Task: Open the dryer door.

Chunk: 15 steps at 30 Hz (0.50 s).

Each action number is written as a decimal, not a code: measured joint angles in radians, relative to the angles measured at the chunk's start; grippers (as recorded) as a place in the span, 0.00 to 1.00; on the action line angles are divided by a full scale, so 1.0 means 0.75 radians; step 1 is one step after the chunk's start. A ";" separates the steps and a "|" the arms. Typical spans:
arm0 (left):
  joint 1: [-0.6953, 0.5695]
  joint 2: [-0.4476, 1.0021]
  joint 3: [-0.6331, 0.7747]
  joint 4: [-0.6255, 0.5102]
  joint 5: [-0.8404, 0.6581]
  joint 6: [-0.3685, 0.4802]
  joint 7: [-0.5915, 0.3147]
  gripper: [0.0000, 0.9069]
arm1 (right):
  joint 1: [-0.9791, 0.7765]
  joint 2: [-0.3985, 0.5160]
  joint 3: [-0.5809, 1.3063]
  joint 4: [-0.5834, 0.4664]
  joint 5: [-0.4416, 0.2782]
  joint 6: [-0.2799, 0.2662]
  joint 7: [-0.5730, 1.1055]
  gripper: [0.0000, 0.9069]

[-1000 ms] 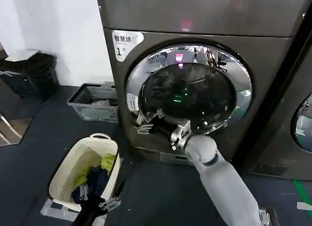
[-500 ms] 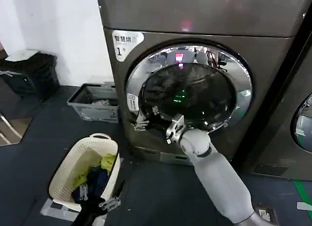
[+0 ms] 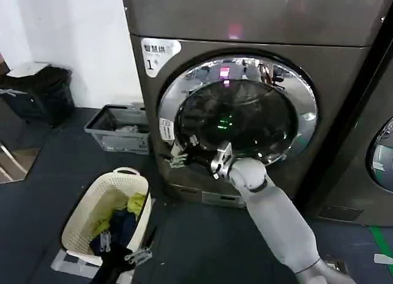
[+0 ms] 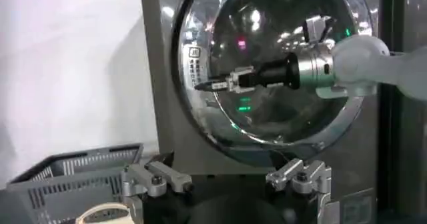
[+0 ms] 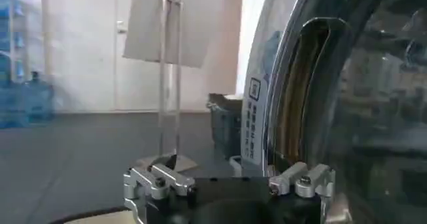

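1 right gripper (image 3: 179,156) spread at dryer door (image 3: 245,112) rim.

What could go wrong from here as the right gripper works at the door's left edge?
1. The right gripper sits at the left rim of the dryer door, and the chrome looks smooth; it may slip off before the latch gives.
2. The laundry basket stands on the floor just left of the dryer; a swinging door or the arm's elbow might catch it.
3. The left gripper hangs low near the front, possibly in the door's path.
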 joint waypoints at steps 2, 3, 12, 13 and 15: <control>-0.002 0.001 -0.003 0.002 0.000 0.002 0.000 1.00 | -0.006 -0.009 0.014 0.010 0.000 0.000 -0.047 1.00; -0.003 0.001 -0.005 0.002 0.000 0.004 0.000 1.00 | -0.011 -0.014 0.021 0.015 0.002 0.001 -0.067 1.00; -0.042 0.021 -0.068 -0.009 -0.048 0.054 -0.002 1.00 | -0.080 -0.073 0.038 0.092 0.042 0.020 -0.203 1.00; -0.040 0.024 -0.070 -0.009 -0.048 0.057 -0.004 1.00 | -0.088 -0.078 0.038 0.099 0.042 0.031 -0.209 1.00; -0.040 0.029 -0.076 -0.002 -0.049 0.059 -0.014 1.00 | -0.106 -0.090 0.042 0.115 0.041 0.021 -0.228 1.00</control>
